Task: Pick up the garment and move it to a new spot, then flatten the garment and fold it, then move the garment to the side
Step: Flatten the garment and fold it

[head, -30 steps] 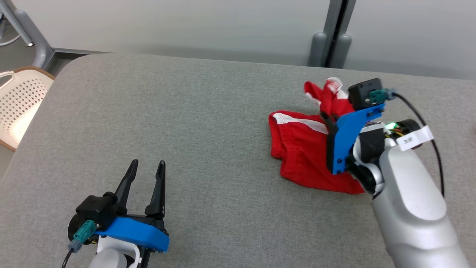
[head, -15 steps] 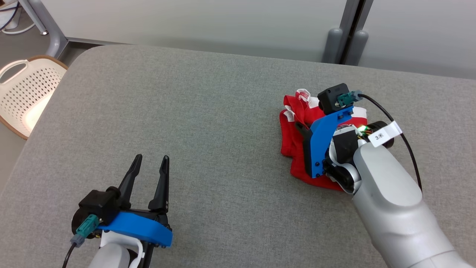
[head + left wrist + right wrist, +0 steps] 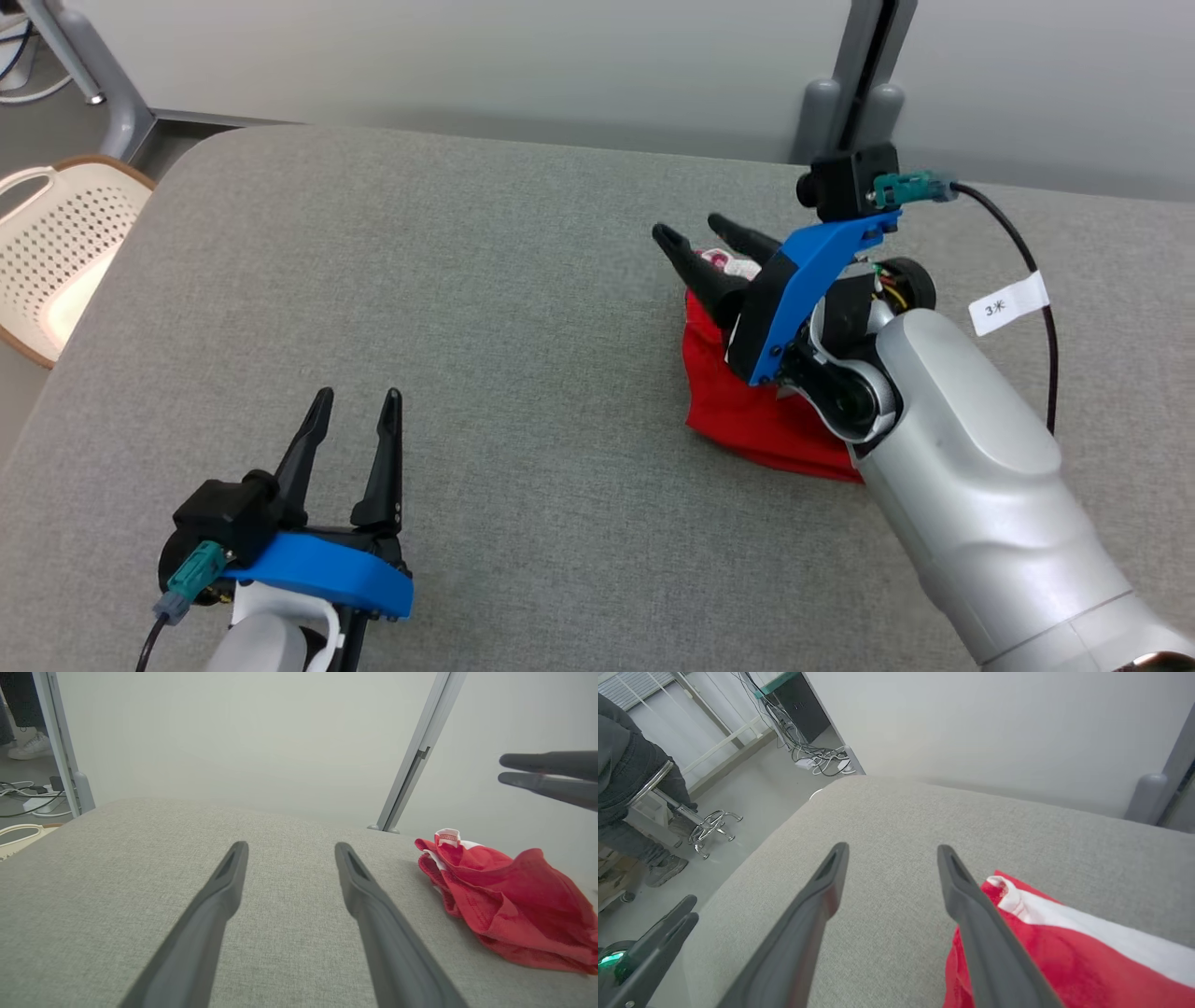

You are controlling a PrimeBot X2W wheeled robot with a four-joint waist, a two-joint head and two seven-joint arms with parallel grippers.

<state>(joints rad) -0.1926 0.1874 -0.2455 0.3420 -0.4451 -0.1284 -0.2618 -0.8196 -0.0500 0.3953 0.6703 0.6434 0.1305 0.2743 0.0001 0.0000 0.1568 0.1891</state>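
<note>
Grey table [image 3: 523,308] bears one crumpled red garment [image 3: 738,411].

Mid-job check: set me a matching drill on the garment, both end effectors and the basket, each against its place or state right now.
Column one:
1. red garment
2. left end effector
3. right end effector
4. white basket

Column two:
A. open, over bare table at the near left
B. on the floor off the table's left edge
C. open, above the red garment
D. bunched on the table's right side

Pairs: 1-D, 2-A, 3-C, 4-B
</note>
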